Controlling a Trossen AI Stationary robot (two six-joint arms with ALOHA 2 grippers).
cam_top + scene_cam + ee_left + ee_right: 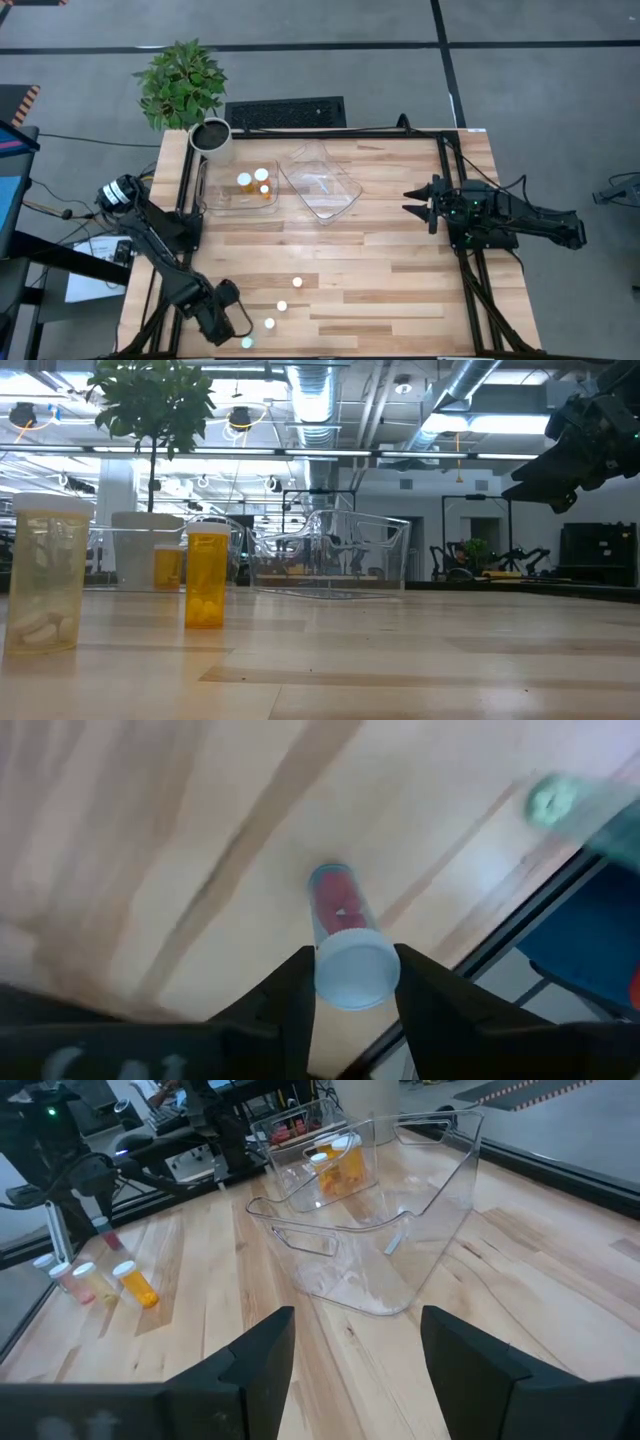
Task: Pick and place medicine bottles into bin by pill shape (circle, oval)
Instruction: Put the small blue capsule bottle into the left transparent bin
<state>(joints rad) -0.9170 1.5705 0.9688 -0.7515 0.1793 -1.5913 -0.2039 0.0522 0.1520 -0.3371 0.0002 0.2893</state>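
Observation:
My left gripper (238,322) is at the table's near left corner, shut on a small medicine bottle with a white cap (350,945). Several more white-capped bottles (282,306) stand in a slanting row beside it; one more (555,800) shows in the left wrist view. Three bottles (255,182) stand in the left clear tub (212,195). The right clear tub (345,190) holds nothing. My right gripper (412,200) is open and empty above the table's right side, pointing toward the tubs. My left gripper pinches the bottle at its white cap (372,982), one finger (295,995) on each side. The fingers come from above, slanting down. The bottle's body points away from the gripper toward the table. I cannot tell whether its base is clear of the wood.
A white plant pot (212,140) with a green plant stands at the far left corner, next to the left tub. The table's near edge and black frame (520,935) lie close to the held bottle. Bare wood lies in the middle and right.

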